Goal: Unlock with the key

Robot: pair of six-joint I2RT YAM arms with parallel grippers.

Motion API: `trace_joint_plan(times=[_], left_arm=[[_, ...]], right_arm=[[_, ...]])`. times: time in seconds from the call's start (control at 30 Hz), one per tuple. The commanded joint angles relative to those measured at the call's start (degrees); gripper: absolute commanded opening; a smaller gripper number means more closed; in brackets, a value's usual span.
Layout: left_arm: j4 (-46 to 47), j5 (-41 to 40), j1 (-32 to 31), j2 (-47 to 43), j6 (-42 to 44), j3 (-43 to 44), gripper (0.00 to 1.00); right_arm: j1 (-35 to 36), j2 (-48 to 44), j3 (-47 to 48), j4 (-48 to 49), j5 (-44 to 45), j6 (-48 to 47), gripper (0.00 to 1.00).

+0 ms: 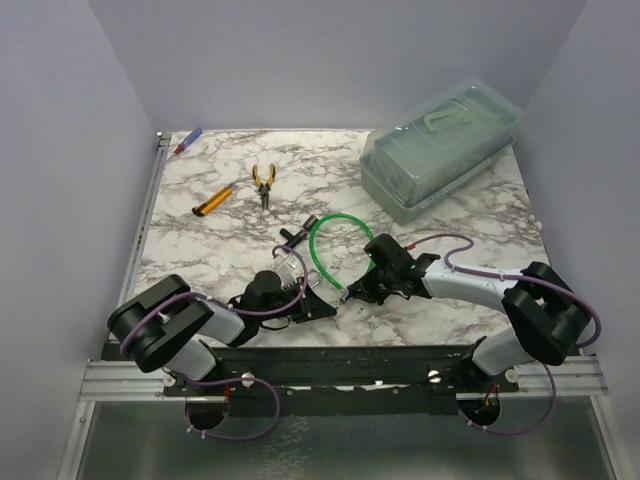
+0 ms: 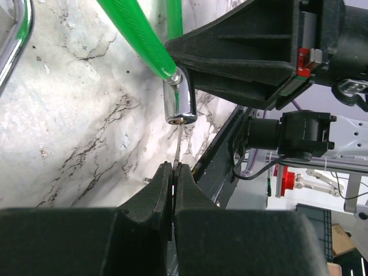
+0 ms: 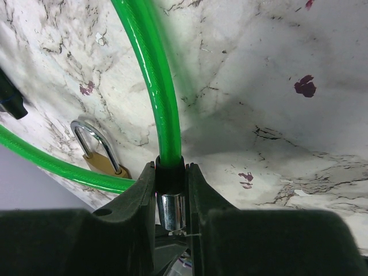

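1. The tiny flat silver metal key (image 2: 177, 144) sits edge-on between the fingertips of the left gripper (image 2: 174, 168), which is pressed together on it. The blade points away from the wrist, and its tip meets the end face of the shiny silver cylinder end (image 2: 179, 103) of a glossy green cable (image 3: 150, 86); how far it enters cannot be told.
2. The left arm lies low and folded, its forearm reaching toward the middle of the tabletop (image 1: 200, 250).
3. The right gripper (image 3: 171, 168) pinches that cylinder end at its black collar. The right arm stretches in low from the other side, so the two grippers meet nose to nose near the front centre.
4. A small brass padlock (image 3: 102, 161) with a silver shackle lies flat just beside the cable loop, on the left in the right wrist view.
5. Room for moving is tight between the two grippers; bare marble lies open to the right of them and toward the back.
6. Well apart at the back are yellow-handled pliers (image 1: 263, 186), a yellow utility knife (image 1: 212, 201) and a red-and-blue marker (image 1: 188, 140) in the back left corner. A clear plastic box (image 1: 440, 150) with a greenish tint stands back right.
7. The tabletop is white marble-patterned with grey veins. Plain pale walls (image 1: 60, 150) close it on three sides, and an aluminium rail (image 1: 330, 375) carries the arm bases along the near edge.
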Motion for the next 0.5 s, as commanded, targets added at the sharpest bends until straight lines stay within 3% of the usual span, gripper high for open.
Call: trace_joint_plan(times=[0.0, 0.47], left_arm=[[2.8, -0.8, 0.3, -1.9, -0.2, -1.5, 0.00], [3.9, -0.8, 0.3, 2.4, 0.2, 0.5, 0.00]], right_arm=[[0.2, 0.6, 0.4, 2.3, 0.2, -0.6, 0.00], [0.2, -0.2, 0.2, 2.6, -0.2, -0.4, 0.00]])
